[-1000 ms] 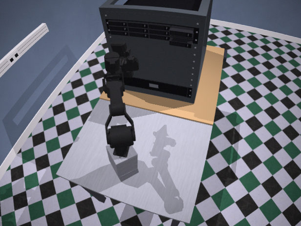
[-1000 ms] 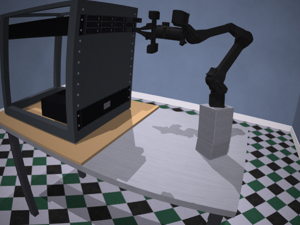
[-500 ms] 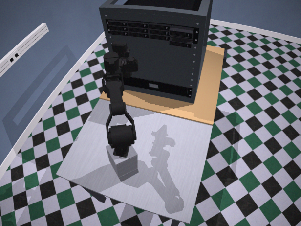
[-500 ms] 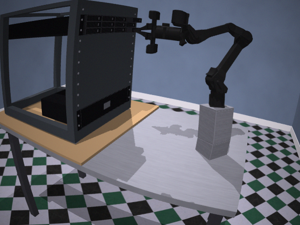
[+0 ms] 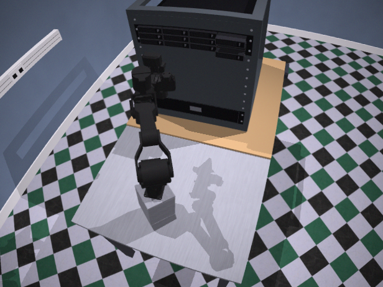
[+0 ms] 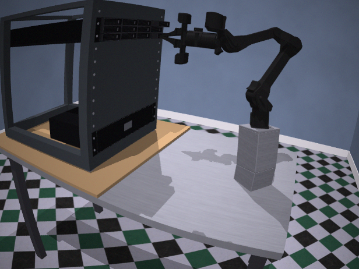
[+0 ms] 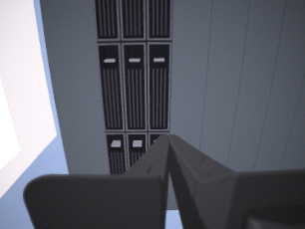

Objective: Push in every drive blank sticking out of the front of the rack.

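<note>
The dark rack (image 5: 199, 62) stands on a wooden board (image 5: 267, 102). Its drive bay runs across the top of the front. Two drive blanks at the bay's right end, an upper one (image 5: 230, 42) and a lower one (image 5: 229, 54), stick out. The other blanks look flush. My gripper (image 6: 162, 35) is shut and empty, rolled on its side. Its tips are at the opposite end of the bay, at the lowest row of blanks. In the wrist view the closed tips (image 7: 169, 136) lie over flush blanks (image 7: 134, 85). I cannot tell if they touch. In the top view my arm hides the fingers.
A black unit (image 5: 199, 110) fills the rack's bottom slot. My arm's base sits on a grey pedestal (image 5: 156, 208) on the metal table (image 6: 204, 189). The rack (image 6: 87, 81) has open frame sides. The table edge lies just behind the board.
</note>
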{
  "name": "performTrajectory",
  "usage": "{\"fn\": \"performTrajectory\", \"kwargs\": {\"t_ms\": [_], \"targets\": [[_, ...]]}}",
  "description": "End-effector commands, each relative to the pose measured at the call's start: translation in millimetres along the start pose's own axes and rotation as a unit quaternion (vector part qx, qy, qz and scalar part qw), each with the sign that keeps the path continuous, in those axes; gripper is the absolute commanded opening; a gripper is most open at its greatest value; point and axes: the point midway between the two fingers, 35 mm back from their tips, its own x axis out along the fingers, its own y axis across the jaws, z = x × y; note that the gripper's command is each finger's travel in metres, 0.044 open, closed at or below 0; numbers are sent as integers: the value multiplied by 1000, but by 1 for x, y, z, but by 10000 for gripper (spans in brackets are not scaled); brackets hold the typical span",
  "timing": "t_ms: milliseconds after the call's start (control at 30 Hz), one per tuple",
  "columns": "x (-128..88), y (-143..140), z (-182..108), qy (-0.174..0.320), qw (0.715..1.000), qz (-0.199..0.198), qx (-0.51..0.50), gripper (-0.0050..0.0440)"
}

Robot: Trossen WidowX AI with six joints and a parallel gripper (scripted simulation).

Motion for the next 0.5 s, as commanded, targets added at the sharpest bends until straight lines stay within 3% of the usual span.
{"fn": "performTrajectory", "kwargs": {"t_ms": [0,333,467], "targets": [[3,0,0,-2,1000,0,2,-50],[43,0,-1,-1,1000,0,3,-50],[49,-1,-1,-1,1000,0,3,-50]]}}
